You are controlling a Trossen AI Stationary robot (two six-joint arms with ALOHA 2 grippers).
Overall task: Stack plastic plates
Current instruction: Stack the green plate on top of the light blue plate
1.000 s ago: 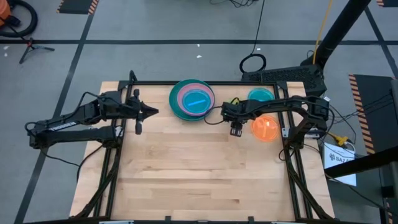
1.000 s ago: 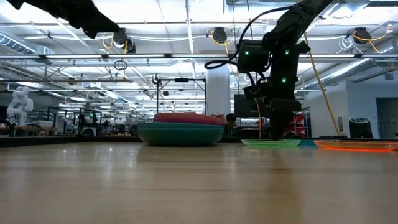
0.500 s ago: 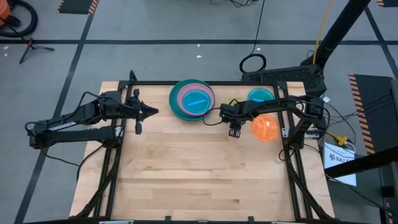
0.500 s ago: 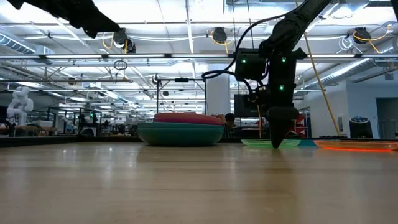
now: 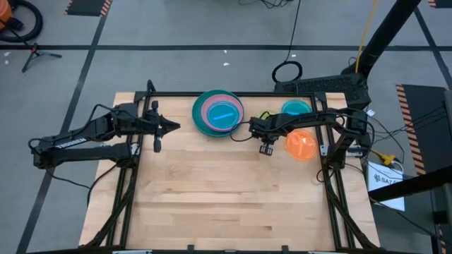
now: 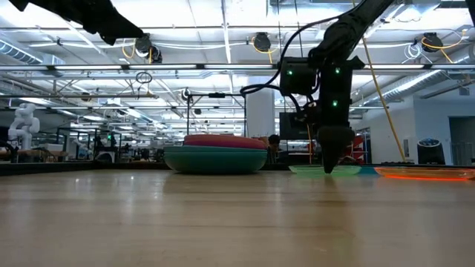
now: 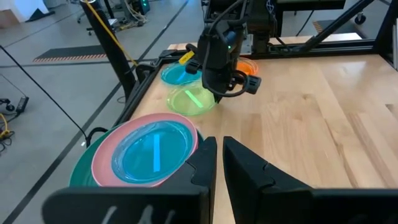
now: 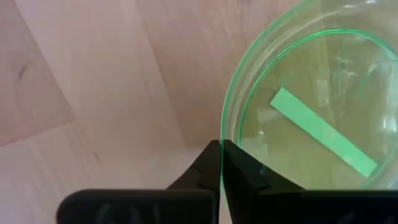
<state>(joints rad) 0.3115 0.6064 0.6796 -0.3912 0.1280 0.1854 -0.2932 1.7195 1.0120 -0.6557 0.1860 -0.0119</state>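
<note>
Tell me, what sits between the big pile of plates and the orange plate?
The lime-green plate, with the right tool at its rim, lies between the stack and the orange plate; the left wrist view shows it.

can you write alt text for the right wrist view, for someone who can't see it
The right gripper is closed on the rim of a translucent lime-green plate, one dark fingertip either side of the thin edge. The plate lies on the pale wooden table, and a flat green strip shows in the plate's middle.
</note>
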